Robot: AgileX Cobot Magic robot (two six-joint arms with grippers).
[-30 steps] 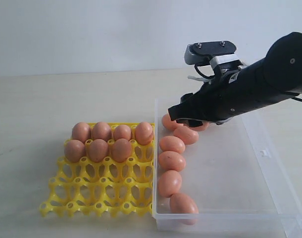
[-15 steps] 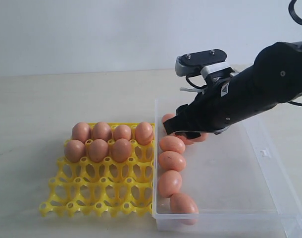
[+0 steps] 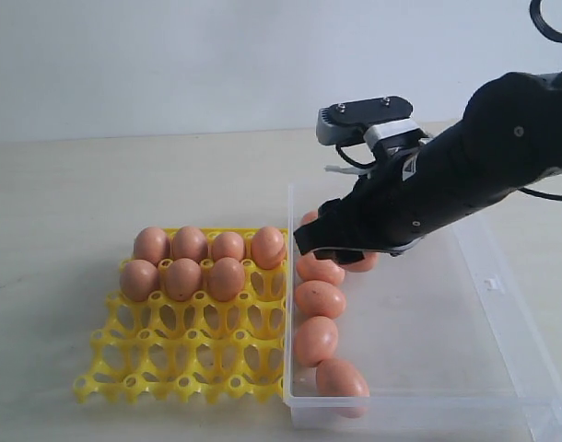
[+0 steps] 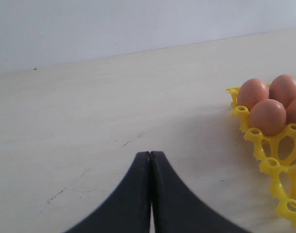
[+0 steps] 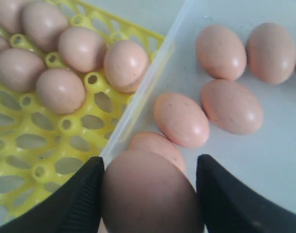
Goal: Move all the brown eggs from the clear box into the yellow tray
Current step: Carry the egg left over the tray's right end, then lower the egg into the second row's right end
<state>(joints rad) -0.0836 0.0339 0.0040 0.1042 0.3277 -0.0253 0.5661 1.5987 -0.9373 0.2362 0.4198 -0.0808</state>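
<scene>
My right gripper (image 3: 350, 250) hangs over the left side of the clear box (image 3: 447, 350), shut on a brown egg (image 5: 148, 194) between its black fingers (image 5: 82, 194). A bit of that egg (image 3: 362, 263) shows under the gripper. Several more brown eggs (image 3: 320, 298) lie in a row along the box's left wall. The yellow tray (image 3: 170, 354) sits just left of the box, with several brown eggs (image 3: 189, 244) in its far two rows. My left gripper (image 4: 150, 154) is shut and empty over bare table beside the tray (image 4: 269, 165).
The box's thin clear wall (image 5: 153, 77) stands between the held egg and the tray's cups (image 5: 65, 126). A small latch tab (image 3: 490, 284) is on the box's right rim. The tray's near rows of cups are unfilled. A pale wall rises behind the table.
The right arm has moved left toward the tray, carrying the egg above the row of eggs in the box. Its jaws have not changed. Eggs in tray and box stay put.
</scene>
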